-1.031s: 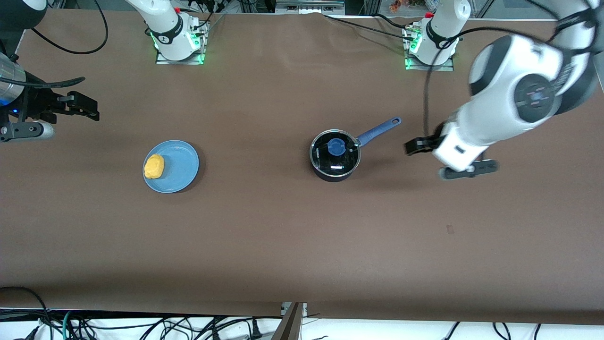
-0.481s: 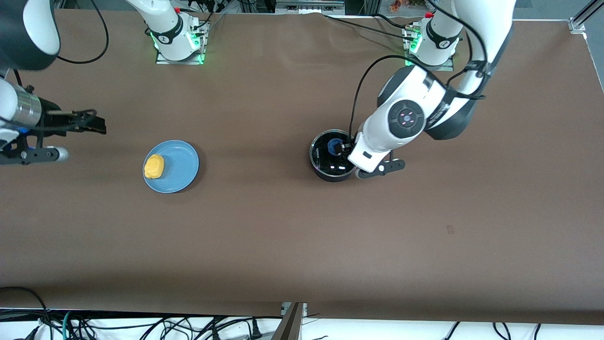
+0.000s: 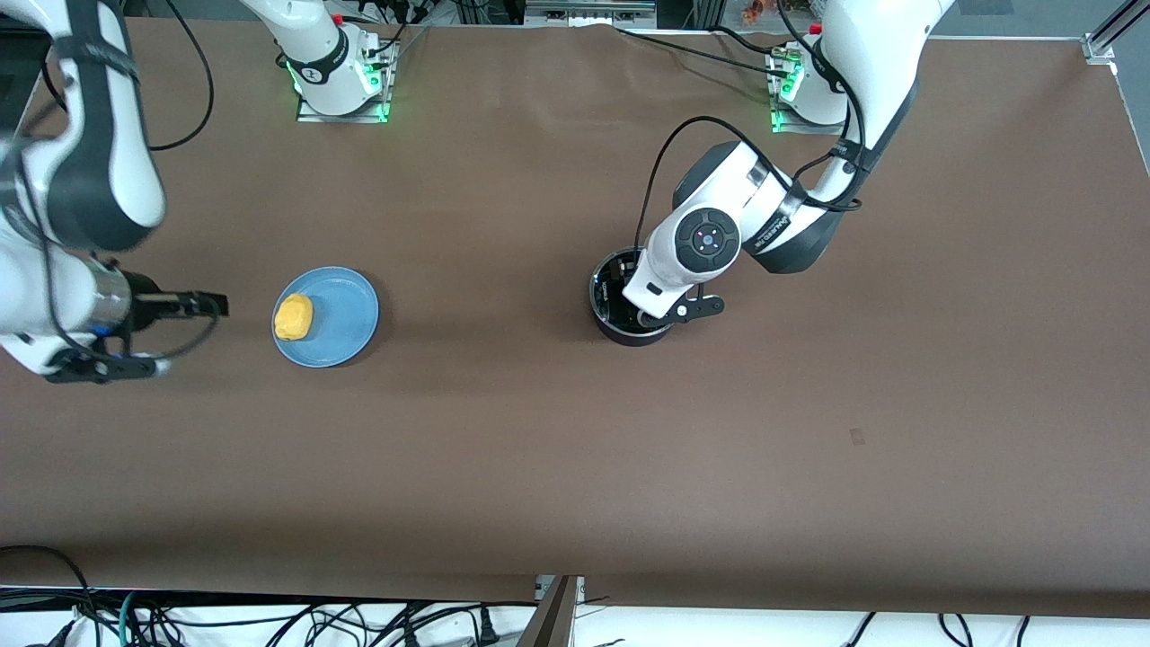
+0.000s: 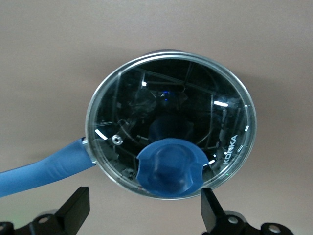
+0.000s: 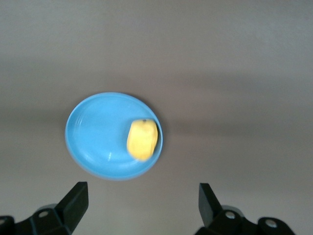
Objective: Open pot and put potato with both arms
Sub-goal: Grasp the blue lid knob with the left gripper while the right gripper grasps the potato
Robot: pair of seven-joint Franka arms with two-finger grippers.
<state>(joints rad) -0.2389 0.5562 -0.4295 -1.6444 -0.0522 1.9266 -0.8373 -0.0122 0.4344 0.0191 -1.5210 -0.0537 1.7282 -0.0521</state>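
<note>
The left claw [image 4: 142,215] had come right over the pot [image 3: 620,310], where half a second before it was only at the pot's edge; its fingers [image 4: 76,213] stood spread wide, gripping nothing, with the lid's blue knob [image 4: 169,166] just ahead of them. The glass lid [image 4: 171,122] sat shut on the pot, whose blue handle [image 4: 41,171] the arm hid from the front camera.

The right claw [image 3: 208,305] had moved in from the desk's [image 3: 539,449] edge and was well above the desk just beside the blue plate [image 3: 346,314], toward the right arm's end. Its fingers [image 5: 73,205] were spread apart too, holding nothing. The potato [image 3: 293,316] lay unmoved on the plate, at the rim closest to that claw.
</note>
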